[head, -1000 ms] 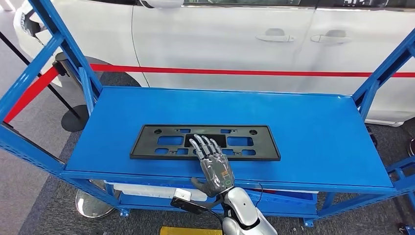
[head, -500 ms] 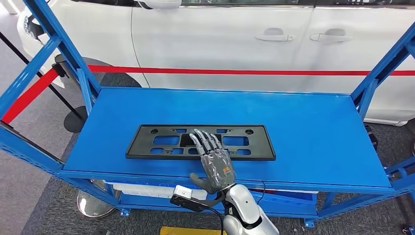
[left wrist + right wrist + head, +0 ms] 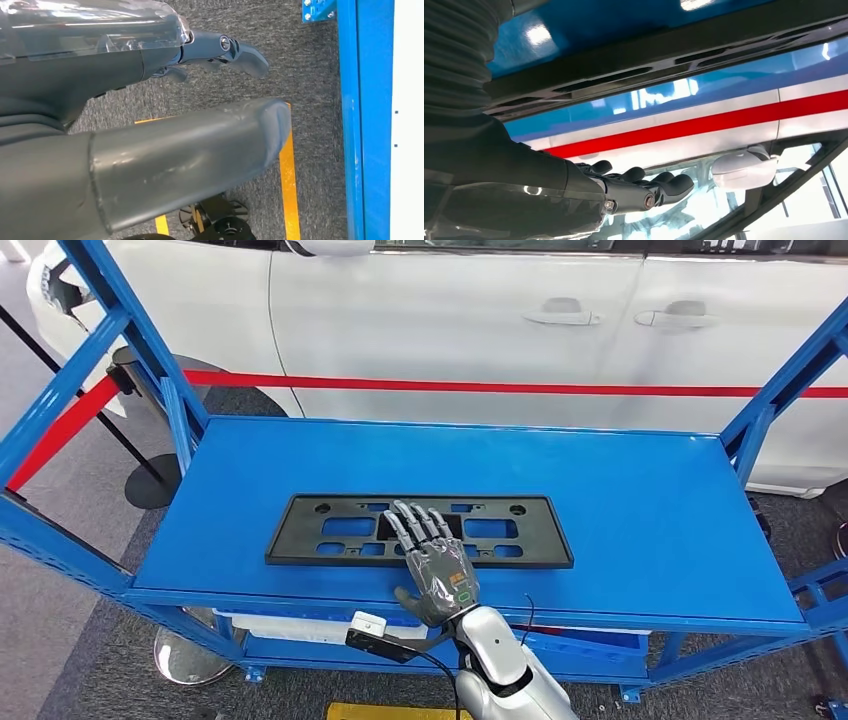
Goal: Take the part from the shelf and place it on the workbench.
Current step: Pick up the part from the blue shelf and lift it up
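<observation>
The part is a long black plastic plate frame (image 3: 300, 540) with several cut-outs, lying flat on the blue shelf (image 3: 620, 510) toward its front edge. My right hand (image 3: 437, 565) reaches in over the shelf's front edge, fingers stretched out flat and spread above the middle of the frame, holding nothing. In the right wrist view the same frame (image 3: 674, 50) runs as a dark band, with my right hand (image 3: 634, 187) apart from it. My left hand (image 3: 200, 145) hangs beside the shelf over the carpet, empty, with its fingers apart.
A white car (image 3: 450, 310) stands close behind the shelf, with red barrier tape (image 3: 500, 388) across it. Blue uprights (image 3: 150, 350) frame both shelf ends. A stanchion base (image 3: 190, 655) sits on the floor at the left. Yellow floor tape (image 3: 290, 190) runs in front of the shelf.
The view swayed right and back. My right hand has crept slightly farther over the frame, its fingertips now nearer the frame's far edge. The frame has not moved.
</observation>
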